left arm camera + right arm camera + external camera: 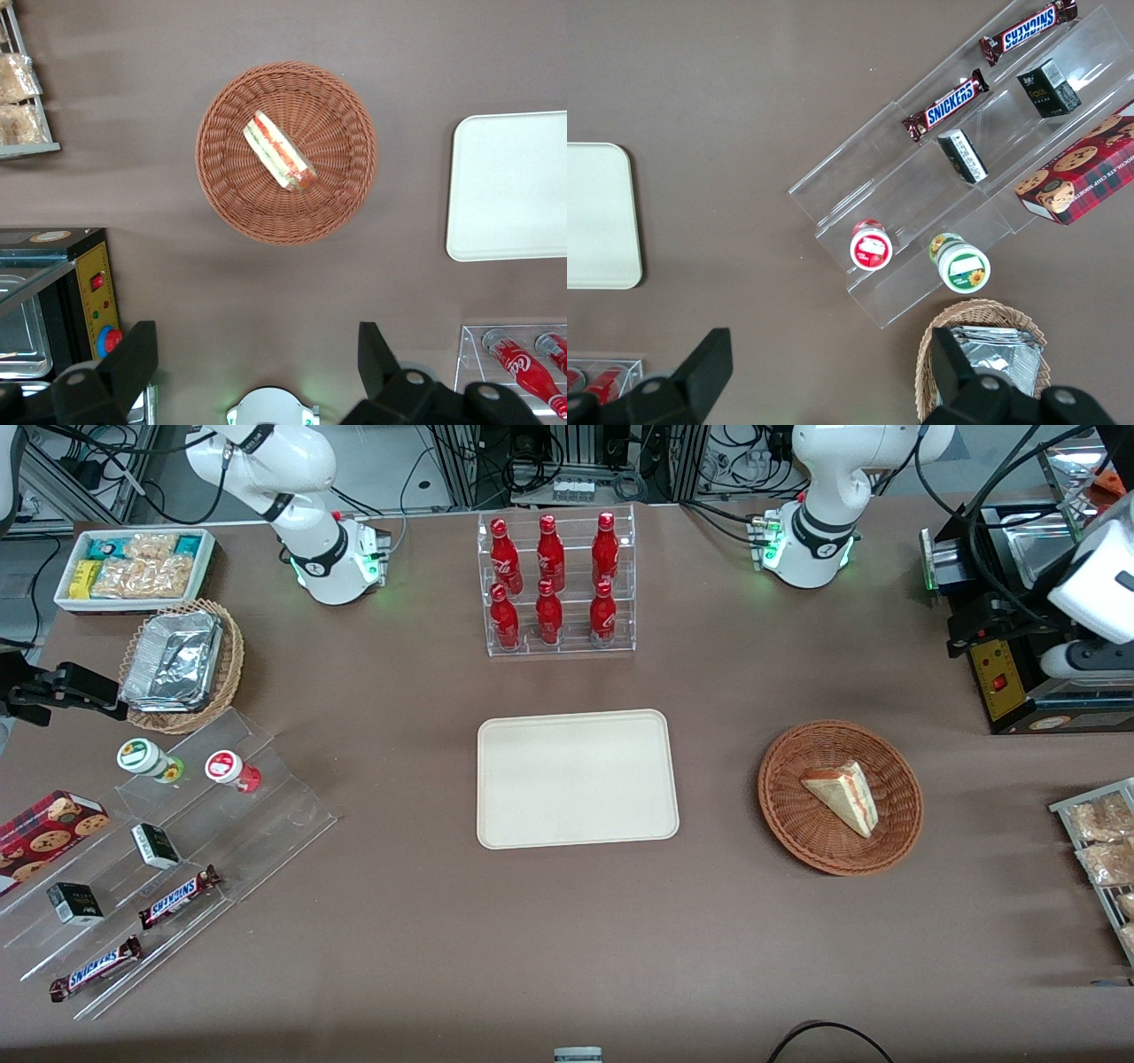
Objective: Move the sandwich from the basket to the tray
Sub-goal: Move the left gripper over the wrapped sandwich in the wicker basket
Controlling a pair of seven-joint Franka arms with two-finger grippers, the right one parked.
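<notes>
Pincer [257,359] is spread wide with nothing between its two dark fingers [133,363]. It hangs high over the brown worktop [407,921], looking straight down, well clear of everything.

The sandwich [842,795] is in the basket [797,841], roughly in the middle of it and lying on its side. It's a small triangular wedge of pale tan bread. In the wrist view the sandwich [279,152] shows its cut edge nicely, with stripes of green and red-orange filling between the pale bread layers. In the front view you mostly see the flat tan face, with a bit of orange along one edge, and its pointed end aims away from the tray.

The basket [217,177] is a round, shallow, reddish-brown wicker bowl with nothing in it but the sandwich. It sits toward the working arm's end of the worktop.

The tray [578,778] is a flat cream-beige rectangle with rounded corners and a low rim, bigger than the basket and bare. It lies mid-worktop, beside the basket with a clear strip of worktop between them. One end of the tray [509,186] shows in the wrist view too.

A clear rack of red cola bottles [554,584] stands farther from the front camera than the tray. A black machine with a yellow panel [1001,682] sits farther from the camera than the basket, at the working arm's end.
</notes>
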